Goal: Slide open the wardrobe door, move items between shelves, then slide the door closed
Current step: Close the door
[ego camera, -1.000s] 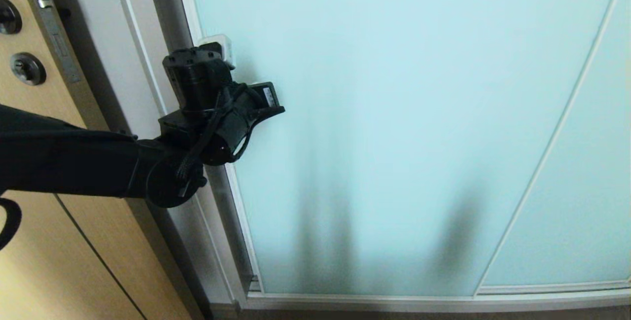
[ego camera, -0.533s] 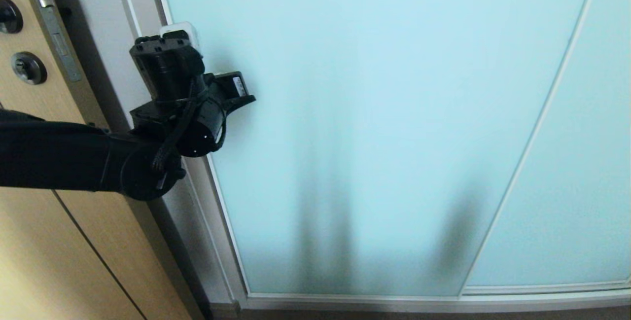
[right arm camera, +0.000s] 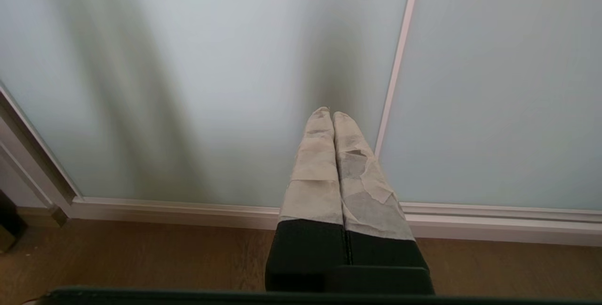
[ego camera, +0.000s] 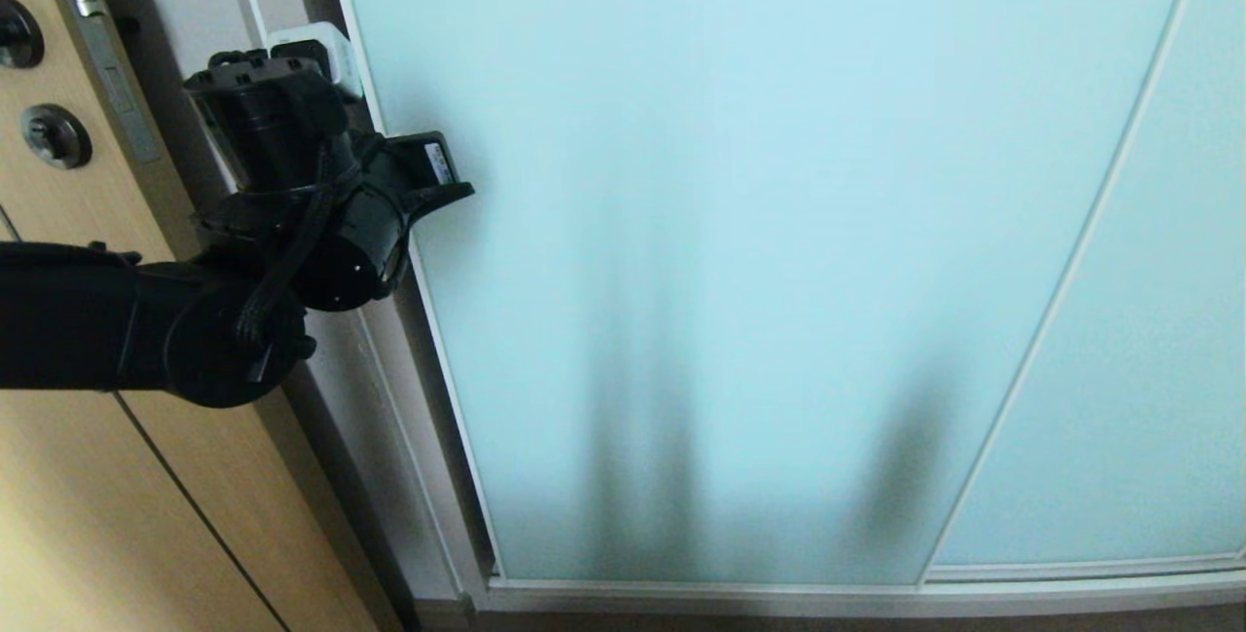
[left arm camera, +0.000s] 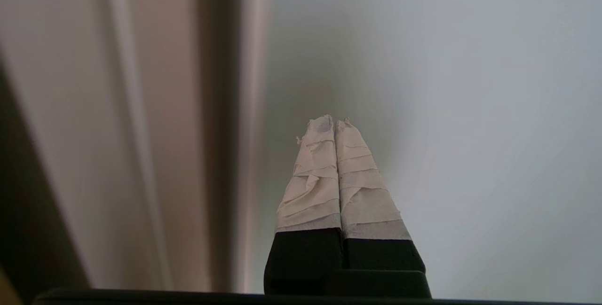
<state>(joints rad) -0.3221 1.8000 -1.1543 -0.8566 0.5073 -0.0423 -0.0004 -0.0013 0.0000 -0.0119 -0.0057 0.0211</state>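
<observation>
Sliding door (ego camera: 779, 223) fills most of head view, top and right edge cut off. Left gripper (left arm camera: 334, 124) at door's left frame edge, taped fingers (left arm camera: 310, 178) pressed together, empty; contact with glass perhaps, unclear. Right gripper (right arm camera: 331, 114) well above floor (right arm camera: 141, 258), closed, empty. Dark blurs behind frosted glass, unidentifiable.

**Soft daylight, smeared wrist view**

Even, cool light glows on the frosted sliding wardrobe door (ego camera: 779, 223), with long dark shadows streaking its lower half. Straight frame lines bow near the edges (wide-angle lens). The left wrist view is motion-blurred.
</observation>
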